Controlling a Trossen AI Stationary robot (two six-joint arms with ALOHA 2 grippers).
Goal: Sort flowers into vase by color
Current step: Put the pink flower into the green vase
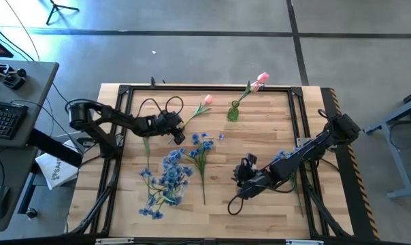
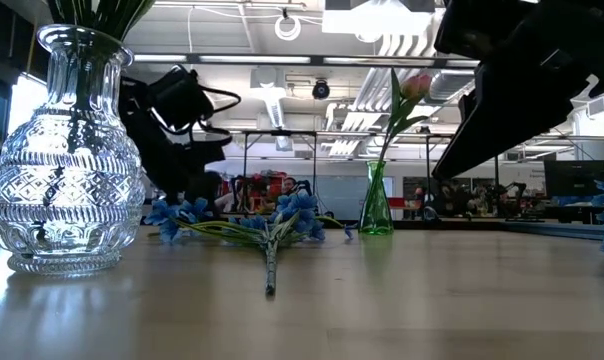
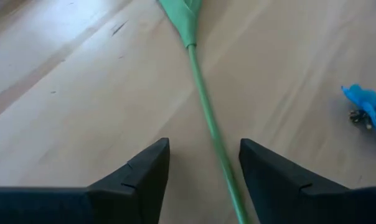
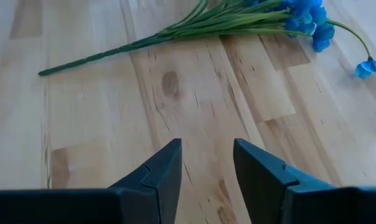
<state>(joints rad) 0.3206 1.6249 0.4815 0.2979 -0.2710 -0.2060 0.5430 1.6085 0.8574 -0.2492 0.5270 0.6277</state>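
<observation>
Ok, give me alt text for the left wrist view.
The left pincer, open, straddles a thin green flower stem lying on the wooden table. A bit of blue blossom shows at one edge.

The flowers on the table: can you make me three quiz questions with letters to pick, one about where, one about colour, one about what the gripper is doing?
1. Where is the green vase?
A. near the table's far edge
B. at the near edge
C. in a gripper

2. What colour is the tulip in it?
A. blue
B. pink
C. yellow

3. The left gripper is:
A. shut on a vase
B. holding blue flowers
C. open around a green stem

Answers: 1 A, the high view shows it by the far frame. 2 B, its head is pink. 3 C, the stem runs between spread fingers.
</observation>
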